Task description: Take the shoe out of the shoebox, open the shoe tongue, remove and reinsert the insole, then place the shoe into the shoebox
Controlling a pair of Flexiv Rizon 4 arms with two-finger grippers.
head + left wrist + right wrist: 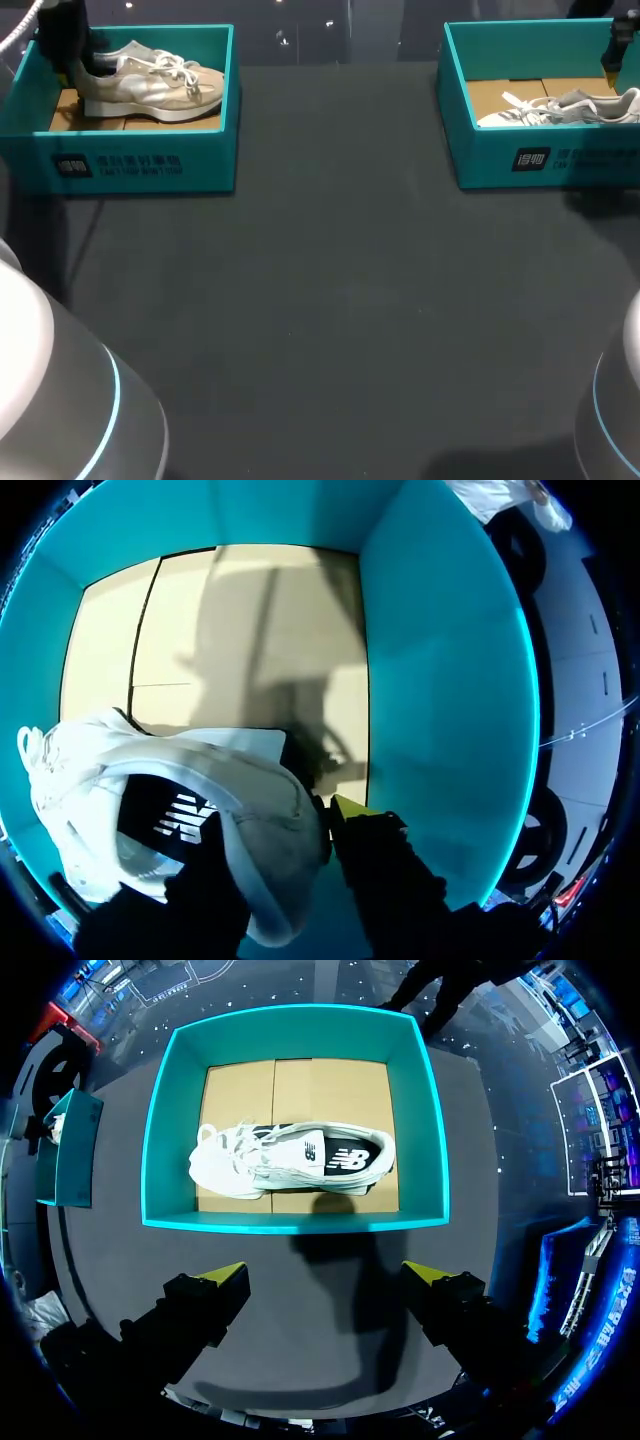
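Observation:
A white and beige shoe [150,85] lies in the teal shoebox [150,165] at the table's far left. My left gripper [75,60] is down at the heel end. In the left wrist view the heel of the shoe [150,780] sits between the fingers of my left gripper [278,820], one inside the opening, the yellow-tipped one outside, both pressed against the heel wall. A second white shoe [570,108] lies in the right teal box [540,160]. My right gripper [325,1272] hangs open above the table, short of that box [290,1223] and shoe [290,1160].
The dark table [340,320] stretches between and in front of the two boxes. The left box's teal walls [440,680] stand close around my left gripper, with the cardboard floor [250,630] bare ahead of the shoe.

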